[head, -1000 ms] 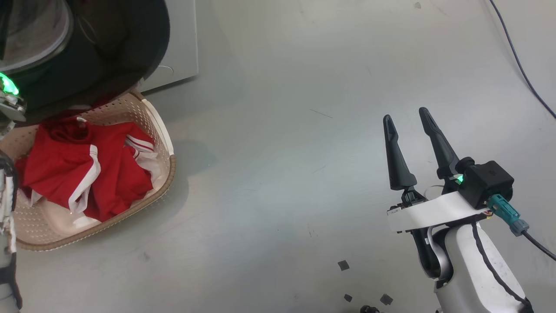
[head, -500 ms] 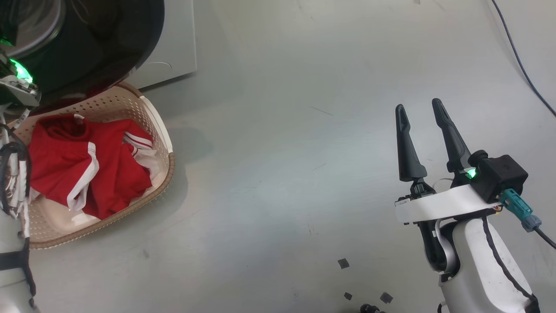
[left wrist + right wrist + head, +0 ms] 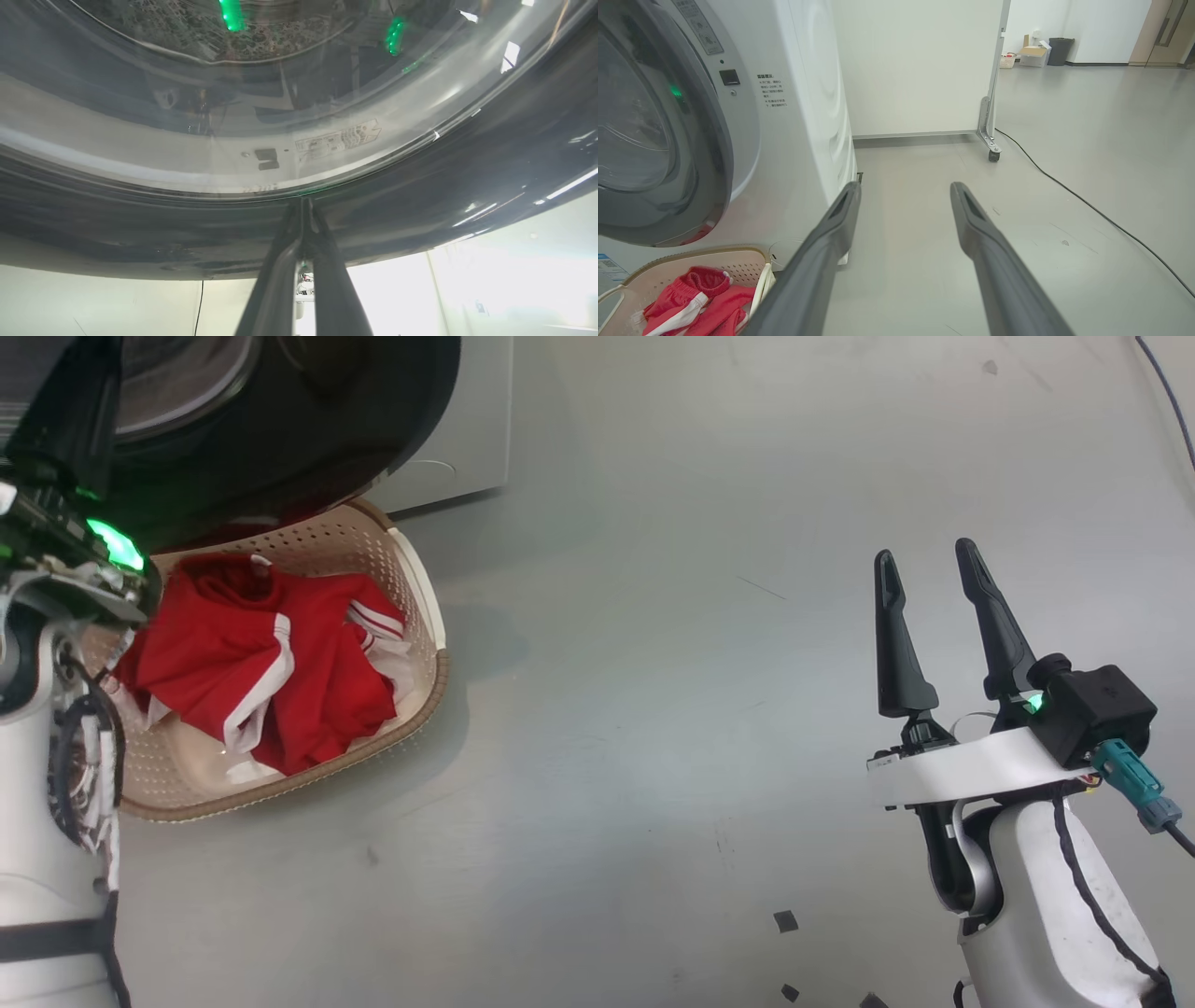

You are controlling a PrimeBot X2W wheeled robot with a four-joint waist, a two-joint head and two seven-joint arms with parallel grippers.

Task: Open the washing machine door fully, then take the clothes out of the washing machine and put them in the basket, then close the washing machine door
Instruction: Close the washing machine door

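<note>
Since the clothes (image 3: pixel 280 681) lie in the basket (image 3: pixel 437 683), the step in hand is judged to be closing the door (image 3: pixel 467 186).

**State of the end effectors**
- The left gripper (image 3: pixel 303 205) is fully closed and holds nothing. Its paired tips sit against the door's dark rim, directly ahead of it, just below the glass bowl.
- The right gripper (image 3: pixel 924 553) stands wide open and empty over the bare floor (image 3: pixel 653 709). The washer (image 3: pixel 803 116) lies ahead and to its left, well apart from it.
- The basket sits below the left wrist, close under the door's lower edge.

**Procedure**
1. The left gripper uses its closed fingers as a single pusher. The contact point belongs on the rigid rim, not on the curved glass, where the tips are likely to slide.
2. The push follows the door's arc, so the wrist turns with the swing. A straight push probably lets the tips skid off the glossy surface.
3. The stroke ends with firm pressure until the latch catches. The views show that the door is not yet latched.

**Cautions**
- The left forearm passes above the basket and should clear its rim.
- No fabric should trail towards the opening.
- The right gripper stays clear of the swing.
</note>
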